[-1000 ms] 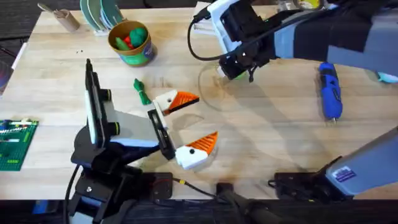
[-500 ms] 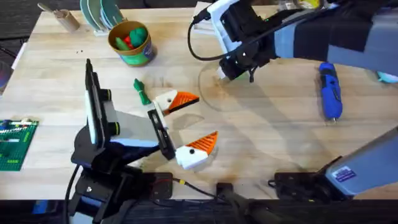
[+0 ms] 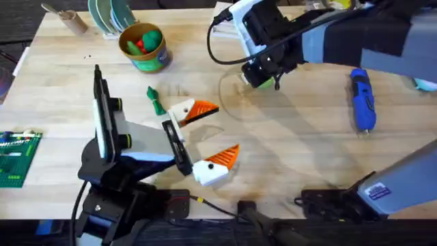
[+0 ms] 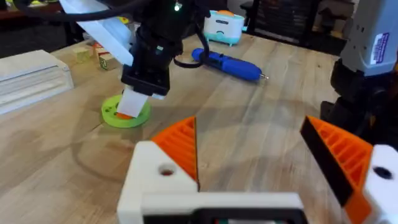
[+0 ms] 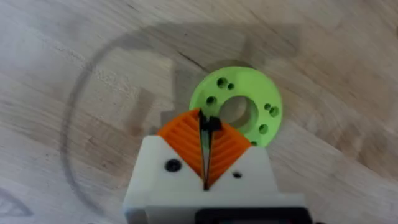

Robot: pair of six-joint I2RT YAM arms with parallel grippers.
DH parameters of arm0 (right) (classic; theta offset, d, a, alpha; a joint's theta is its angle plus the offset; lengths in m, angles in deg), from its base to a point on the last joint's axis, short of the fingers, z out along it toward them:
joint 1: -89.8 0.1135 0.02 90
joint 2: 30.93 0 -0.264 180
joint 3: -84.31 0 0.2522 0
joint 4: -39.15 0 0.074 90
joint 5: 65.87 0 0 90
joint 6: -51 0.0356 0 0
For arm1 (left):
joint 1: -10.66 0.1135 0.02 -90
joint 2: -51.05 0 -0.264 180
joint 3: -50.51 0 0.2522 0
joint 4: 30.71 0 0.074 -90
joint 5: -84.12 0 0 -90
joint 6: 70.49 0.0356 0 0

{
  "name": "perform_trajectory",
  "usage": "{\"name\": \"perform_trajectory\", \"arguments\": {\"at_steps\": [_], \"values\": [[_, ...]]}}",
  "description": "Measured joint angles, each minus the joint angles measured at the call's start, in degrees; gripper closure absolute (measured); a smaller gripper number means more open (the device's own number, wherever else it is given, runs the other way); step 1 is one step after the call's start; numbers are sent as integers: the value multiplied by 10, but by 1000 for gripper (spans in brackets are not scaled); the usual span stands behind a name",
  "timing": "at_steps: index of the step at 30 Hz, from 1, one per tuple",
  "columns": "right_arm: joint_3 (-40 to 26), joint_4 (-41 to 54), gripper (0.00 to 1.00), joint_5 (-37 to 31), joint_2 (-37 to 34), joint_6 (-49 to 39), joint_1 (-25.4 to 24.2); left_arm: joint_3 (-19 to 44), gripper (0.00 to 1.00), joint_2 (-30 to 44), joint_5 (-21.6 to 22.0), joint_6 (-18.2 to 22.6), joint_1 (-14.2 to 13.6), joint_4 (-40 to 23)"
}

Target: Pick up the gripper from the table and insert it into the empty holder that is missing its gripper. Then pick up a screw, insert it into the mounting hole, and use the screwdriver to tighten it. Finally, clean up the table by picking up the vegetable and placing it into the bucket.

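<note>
My right gripper (image 3: 263, 80) reaches across to the table's far middle, its tips down on a flat bright green ring disc (image 5: 247, 107). Its orange pads (image 5: 183, 140) are pressed together, and a small dark piece, seemingly a screw (image 5: 210, 122), is pinched at their tips. My left gripper (image 3: 217, 133) stands open at the table's centre, with an orange wedge on each white block. The once-loose gripper finger already sits in its holder on my left gripper. At the right lies the blue screwdriver (image 3: 362, 99). The dark green vegetable (image 3: 156, 100) lies left of my left gripper, and the bucket (image 3: 144, 46) stands beyond it.
The bucket holds red and green toys. A cardboard tube (image 3: 68, 19) and stacked plates (image 3: 111, 14) stand at the far left. A green brick plate (image 3: 17, 158) lies at the left edge. Bare wood stretches between the right gripper and the screwdriver.
The right gripper has shifted slightly over the green disc. The left arm, vegetable and screwdriver have not moved.
</note>
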Motion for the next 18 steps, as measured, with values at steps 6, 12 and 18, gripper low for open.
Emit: {"name": "perform_trajectory", "arguments": {"at_steps": [6,12,18], "values": [[0,0,990,0,1,0,0,0,9,0,0,0,0,0],[-5,10,994,1,1,0,0,0,8,0,0,0,0,0],[-62,77,994,-7,1,-6,0,0,9,0,0,0,0,0]]}}
